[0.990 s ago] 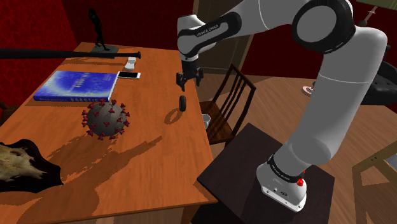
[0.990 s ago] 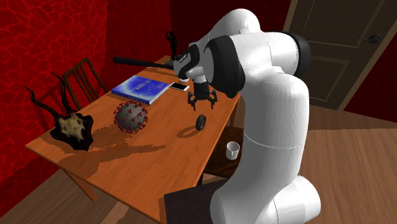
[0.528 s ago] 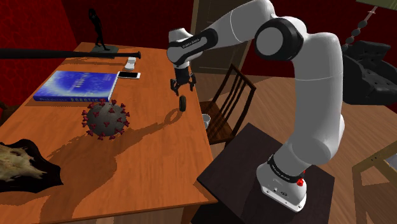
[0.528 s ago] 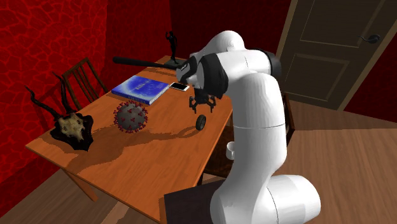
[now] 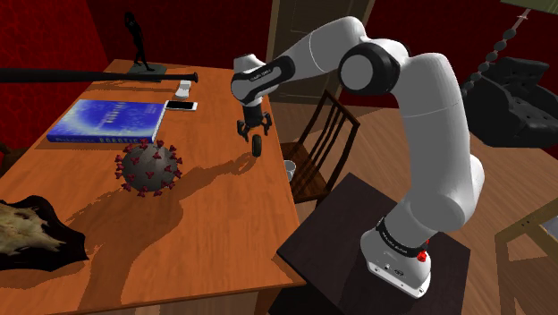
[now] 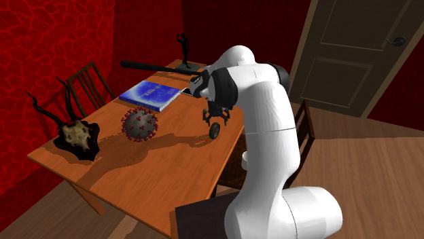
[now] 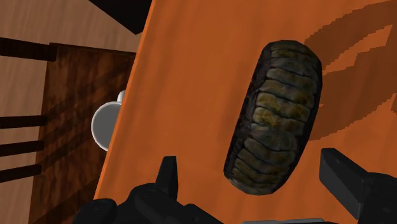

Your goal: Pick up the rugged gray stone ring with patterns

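Shoulder view: down over the last second, with gripper point(image 5: 253, 132) now just above ring point(image 5: 257, 144), near table point(image 5: 206, 224) edge at 3 o'clock.
Second exterior view: nearly level with ring point(image 6: 215, 130); probably ready to close.
Wrist view: upright on its rim, long axis from 1 to 7 o'clock. Fingers point(image 7: 167, 173) spread wide, either side of ring, gripping nothing.

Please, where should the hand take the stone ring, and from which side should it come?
Probably best: grip the ring across its two flat sides, near the top, coming straight down. It stands upright on its edge on the table, so its narrow width fits between the open fingers of the hand above it.
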Robot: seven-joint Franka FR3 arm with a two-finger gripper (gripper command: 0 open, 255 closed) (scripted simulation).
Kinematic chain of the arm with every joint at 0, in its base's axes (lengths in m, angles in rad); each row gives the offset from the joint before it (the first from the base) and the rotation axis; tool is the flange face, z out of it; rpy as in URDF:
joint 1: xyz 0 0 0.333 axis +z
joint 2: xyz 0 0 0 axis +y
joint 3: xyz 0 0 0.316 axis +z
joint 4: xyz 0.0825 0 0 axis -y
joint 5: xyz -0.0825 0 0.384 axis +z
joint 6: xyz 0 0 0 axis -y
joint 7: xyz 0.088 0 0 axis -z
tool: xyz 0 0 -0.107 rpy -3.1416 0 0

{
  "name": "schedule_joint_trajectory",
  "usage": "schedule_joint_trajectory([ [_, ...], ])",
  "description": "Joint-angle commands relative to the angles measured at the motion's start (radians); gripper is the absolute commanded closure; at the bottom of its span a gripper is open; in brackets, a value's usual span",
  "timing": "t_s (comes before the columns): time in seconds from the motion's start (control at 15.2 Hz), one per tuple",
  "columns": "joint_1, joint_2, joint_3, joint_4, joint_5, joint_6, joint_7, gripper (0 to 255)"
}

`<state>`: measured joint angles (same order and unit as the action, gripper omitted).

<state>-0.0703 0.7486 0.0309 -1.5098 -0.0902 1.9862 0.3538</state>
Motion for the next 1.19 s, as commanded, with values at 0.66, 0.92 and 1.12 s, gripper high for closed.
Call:
schedule_joint_trajectory([
  [0.66, 0.001, 0.021, -0.001, 0.0, -0.001, 0.022, 0.002, 255],
  [0.92, -0.001, 0.004, 0.0, -0.001, 0.0, 0.006, 0.0, 255],
  [1.12, -0.001, -0.022, 0.0, -0.002, 0.001, -0.02, -0.002, 255],
])
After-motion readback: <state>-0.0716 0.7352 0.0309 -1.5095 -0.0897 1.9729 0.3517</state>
